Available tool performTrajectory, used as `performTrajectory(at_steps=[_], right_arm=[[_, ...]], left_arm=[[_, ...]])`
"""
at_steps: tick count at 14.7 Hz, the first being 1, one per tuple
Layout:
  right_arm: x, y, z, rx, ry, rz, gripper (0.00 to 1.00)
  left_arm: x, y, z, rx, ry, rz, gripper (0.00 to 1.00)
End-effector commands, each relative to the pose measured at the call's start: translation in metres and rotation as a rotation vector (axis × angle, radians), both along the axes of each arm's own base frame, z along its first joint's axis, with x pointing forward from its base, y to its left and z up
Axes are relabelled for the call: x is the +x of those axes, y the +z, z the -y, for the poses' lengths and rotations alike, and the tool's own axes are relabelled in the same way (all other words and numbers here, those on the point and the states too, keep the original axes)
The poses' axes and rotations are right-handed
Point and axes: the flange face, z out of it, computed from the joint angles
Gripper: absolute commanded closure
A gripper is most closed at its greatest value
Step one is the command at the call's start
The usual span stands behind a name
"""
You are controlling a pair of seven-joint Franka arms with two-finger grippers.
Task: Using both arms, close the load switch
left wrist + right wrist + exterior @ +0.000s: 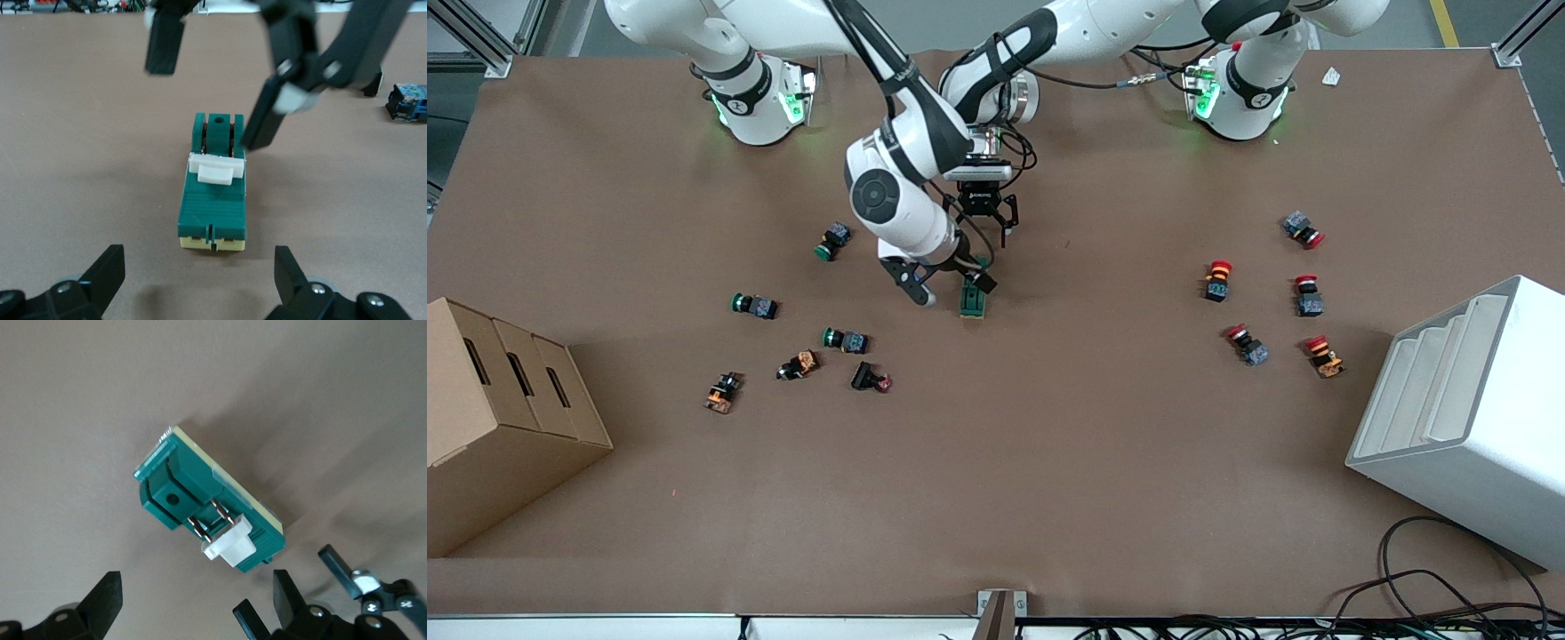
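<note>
Both end effectors — left [989,216], right [947,283] — hang spread beside the load switch [973,300], gripping nothing.

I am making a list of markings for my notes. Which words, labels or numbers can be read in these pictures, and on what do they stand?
None can be read for certain.
White print on the left hand: too small to read.
Round marks on both arm bases: no legible text.
The load switch: no print visible.

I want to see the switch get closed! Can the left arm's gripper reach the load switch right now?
Probably yes. The left gripper hangs open right beside the load switch, with bare table between them. The right gripper is crowding one end, its finger near the white lever, so the room is tight.
</note>
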Motion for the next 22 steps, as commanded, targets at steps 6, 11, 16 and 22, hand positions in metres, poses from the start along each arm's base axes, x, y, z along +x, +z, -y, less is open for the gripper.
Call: performTrajectory(at_steps=[6,11,16,22], right_arm=[[-0.005,-0.046,-0.007,-0.012,-0.087,0.049,0.00],[0.014,-0.035,-0.015,0.019,-0.149,0.062,0.00],[0.048,-0.007,-0.014,0.056,-0.184,0.050,0.00],[0.067,-0.001,-0.010,0.055,-0.180,0.019,0.00]], left_arm=[[0.001,-0.030,-0.004,-0.022,-0.028,0.152,0.01],[0.000,-0.032,-0.004,-0.027,-0.027,0.169,0.01],[0.003,-0.032,-0.003,-0.028,-0.024,0.172,0.01],[0.003,-0.033,-0.002,-0.026,-0.023,0.171,0.01]])
